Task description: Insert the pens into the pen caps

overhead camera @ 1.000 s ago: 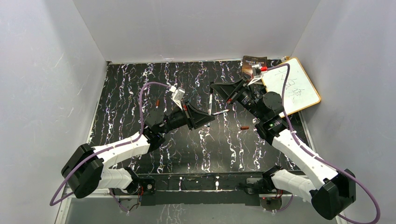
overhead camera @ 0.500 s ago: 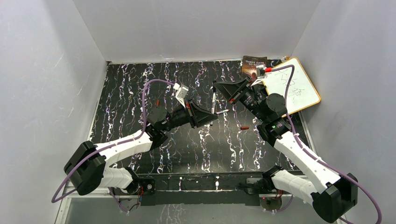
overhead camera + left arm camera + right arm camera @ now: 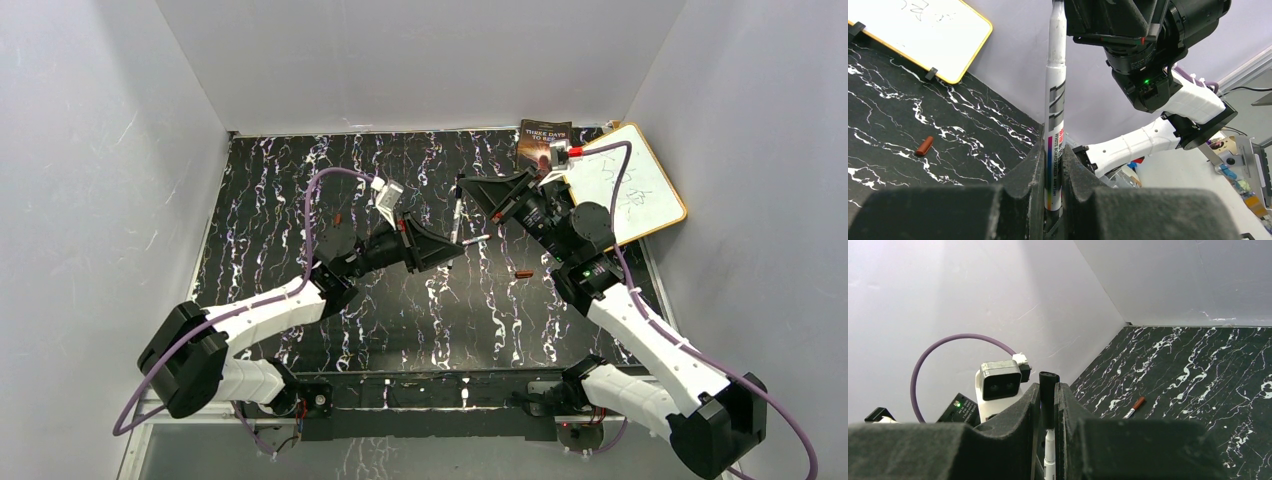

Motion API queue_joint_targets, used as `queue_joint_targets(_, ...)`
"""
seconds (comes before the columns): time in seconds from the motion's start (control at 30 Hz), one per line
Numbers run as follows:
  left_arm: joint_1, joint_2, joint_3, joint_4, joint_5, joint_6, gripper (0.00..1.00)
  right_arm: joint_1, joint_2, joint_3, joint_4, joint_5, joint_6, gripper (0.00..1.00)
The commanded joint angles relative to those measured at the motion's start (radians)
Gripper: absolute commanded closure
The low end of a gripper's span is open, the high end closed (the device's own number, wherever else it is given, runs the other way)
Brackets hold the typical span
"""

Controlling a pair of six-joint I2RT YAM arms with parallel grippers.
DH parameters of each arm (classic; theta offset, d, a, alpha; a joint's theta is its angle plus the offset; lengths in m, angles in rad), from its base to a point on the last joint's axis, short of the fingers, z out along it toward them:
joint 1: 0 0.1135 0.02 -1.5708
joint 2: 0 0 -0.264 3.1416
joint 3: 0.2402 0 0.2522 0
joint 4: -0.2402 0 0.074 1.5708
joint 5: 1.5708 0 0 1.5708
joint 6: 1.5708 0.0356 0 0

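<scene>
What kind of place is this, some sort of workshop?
Likely a lab test booth for robots: plain white walls box in a small marbled table, a left arm and right arm are bolted at its near edge, and a whiteboard lies as a prop.

Since the earlier pictures, the left tool (image 3: 455, 250) has been shifted slightly right, toward the right tool (image 3: 463, 186), whose wrist has been turned a little. The pen (image 3: 1055, 115) gripped by the left tool is now raised to the black cap (image 3: 1048, 390) clamped in the right tool.
</scene>
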Motion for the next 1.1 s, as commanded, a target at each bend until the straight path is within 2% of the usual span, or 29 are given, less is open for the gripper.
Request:
queue_joint_targets(0.0,0.056,-0.043,0.034,0.079,-0.04,-0.027,1.0,0.008,-0.029,-0.006,-0.001,-0.049,-0.016,1.0)
queue_joint_targets(0.33,0.079,-0.022,0.095,0.073,0.002,-0.02,1.0,0.009,-0.031,-0.029,0.0,-0.049,-0.014,1.0)
queue_joint_targets(0.53,0.079,-0.022,0.072,0.077,0.004,-0.026,1.0,0.009,-0.008,-0.021,0.005,-0.023,-0.034,1.0)
queue_joint_targets(0.73,0.125,-0.07,0.055,-0.079,-0.041,0.056,1.0,0.008,0.08,-0.101,-0.023,0.05,-0.097,1.0)
queue_joint_targets(0.77,0.143,-0.075,0.058,-0.091,-0.031,0.06,1.0,0.009,0.096,-0.115,-0.045,0.069,-0.104,0.97)
queue_joint_targets(0.83,0.183,-0.084,0.071,-0.129,-0.012,0.079,1.0,0.009,0.124,-0.156,-0.055,0.094,-0.12,0.8)
queue_joint_targets(0.9,0.223,-0.093,0.094,-0.181,0.003,0.108,1.0,0.01,0.161,-0.181,-0.052,0.104,-0.127,0.71)
queue_joint_targets(1.07,0.282,-0.109,0.172,-0.332,0.028,0.178,1.0,0.026,0.285,-0.157,-0.065,0.137,-0.185,0.69)
